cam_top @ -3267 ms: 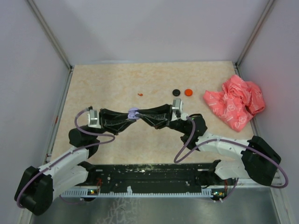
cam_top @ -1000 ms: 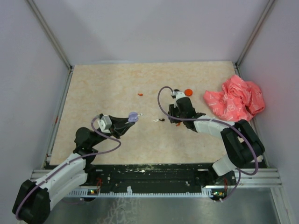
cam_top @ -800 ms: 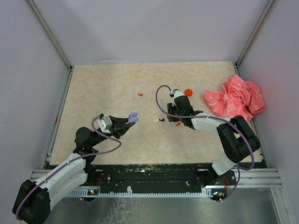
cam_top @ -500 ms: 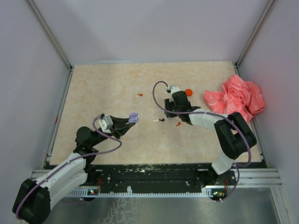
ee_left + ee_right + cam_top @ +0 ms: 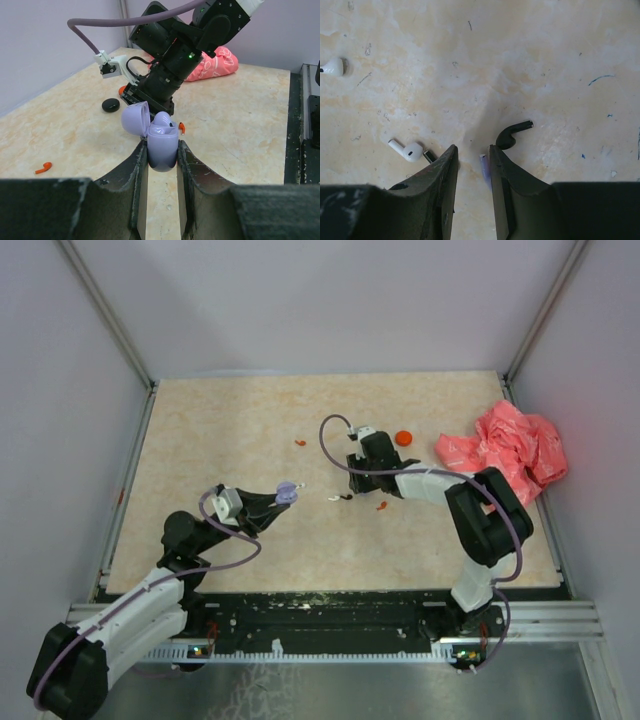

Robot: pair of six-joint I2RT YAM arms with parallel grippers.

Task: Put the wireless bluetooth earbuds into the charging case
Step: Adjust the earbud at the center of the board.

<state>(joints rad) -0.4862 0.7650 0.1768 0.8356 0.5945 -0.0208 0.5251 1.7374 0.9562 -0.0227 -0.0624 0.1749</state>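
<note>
My left gripper [image 5: 283,496] is shut on the open lilac charging case [image 5: 162,142], its lid [image 5: 136,117] tipped back, held above the table. My right gripper [image 5: 471,156] is open with a narrow gap, low over the table. A lilac earbud stem [image 5: 485,169] lies in the gap against its right finger. A black earbud [image 5: 512,134] lies just past that finger's tip. A white earbud [image 5: 407,150] lies left of the left finger, another white one [image 5: 332,66] at the far left. Red earbuds lie apart on the table [image 5: 381,506] [image 5: 300,442].
An orange disc [image 5: 403,437] lies behind the right arm. A black disc [image 5: 110,104] shows in the left wrist view, hidden under the arm from above. The crumpled pink-red bag [image 5: 505,458] sits at the far right by the wall.
My right gripper has swung right and down, settling over the white and black earbuds and covering the black disc. My left gripper holds the case in the same place.
</note>
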